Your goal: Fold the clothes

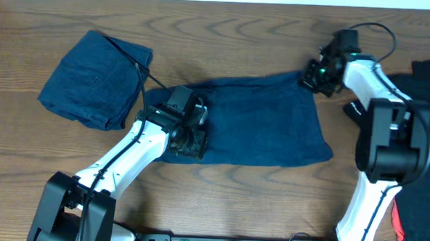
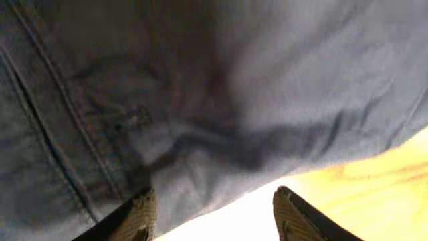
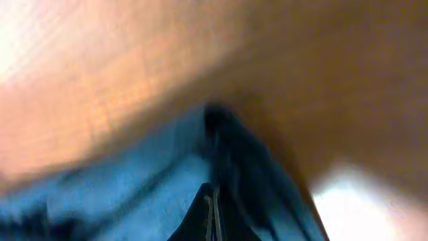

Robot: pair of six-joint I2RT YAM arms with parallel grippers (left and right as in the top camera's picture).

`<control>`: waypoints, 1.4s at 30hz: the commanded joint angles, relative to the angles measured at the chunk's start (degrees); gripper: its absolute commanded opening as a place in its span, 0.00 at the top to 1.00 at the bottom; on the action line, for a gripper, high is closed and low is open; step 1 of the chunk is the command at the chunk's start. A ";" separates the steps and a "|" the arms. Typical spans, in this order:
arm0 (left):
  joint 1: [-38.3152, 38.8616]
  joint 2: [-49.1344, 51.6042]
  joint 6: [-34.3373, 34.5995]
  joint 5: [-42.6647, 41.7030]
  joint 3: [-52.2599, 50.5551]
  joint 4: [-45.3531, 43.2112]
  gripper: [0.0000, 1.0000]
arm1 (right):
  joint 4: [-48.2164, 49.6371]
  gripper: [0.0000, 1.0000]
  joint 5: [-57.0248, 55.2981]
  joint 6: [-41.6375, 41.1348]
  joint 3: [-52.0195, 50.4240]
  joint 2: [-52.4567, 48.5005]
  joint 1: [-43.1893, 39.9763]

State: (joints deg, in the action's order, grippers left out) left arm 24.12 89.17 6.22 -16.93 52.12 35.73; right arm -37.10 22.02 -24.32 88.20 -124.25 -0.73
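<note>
The left gripper is partly open, its fingers low over the near edge of the shorts, with nothing held between them. The right gripper looks pinched narrow on the far right corner of the same shorts, though that view is blurred. The shorts lie across the middle of the table. They seem to be doubled leg over leg but not yet folded short. Just beside them to the left sits a folded pair, apparently finished. A dark pile at the right edge probably waits its turn. By this reading one pair is done, one is midway, and more remain.
</note>
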 commanded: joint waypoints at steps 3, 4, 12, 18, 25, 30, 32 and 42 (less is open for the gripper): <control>0.42 0.17 1.62 -6.32 1.25 -5.40 0.42 | -7.96 0.99 3.10 12.66 -0.24 8.81 6.43; 0.57 0.42 2.08 -6.25 1.25 -6.10 0.42 | -9.16 0.99 3.13 12.61 -0.24 8.85 7.96; 0.83 4.28 2.19 -6.23 -0.09 -6.49 0.43 | -10.21 0.64 0.96 6.10 -1.81 4.68 21.29; 0.83 8.22 2.19 -6.23 -0.63 -6.51 0.49 | -1.20 0.99 0.52 -1.25 -1.81 0.28 24.87; 0.83 10.47 2.16 -6.23 -0.63 -6.51 0.50 | 24.79 0.99 0.76 -9.55 -1.79 -1.11 23.54; 0.83 10.49 2.16 -6.21 -0.63 -6.51 0.50 | 31.61 0.98 -3.69 -12.50 -1.51 -1.11 20.35; 0.83 10.49 2.16 -6.23 -0.63 -6.49 0.51 | 30.84 0.99 -1.09 -12.15 -1.40 -0.96 18.32; 0.83 10.49 1.95 -6.23 -0.63 -6.73 0.50 | 1.81 0.99 12.41 4.20 -1.49 2.97 13.46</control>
State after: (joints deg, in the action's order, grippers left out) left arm 24.86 98.37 7.92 -22.74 52.21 28.64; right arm -32.80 30.98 -25.89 86.48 -123.85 11.75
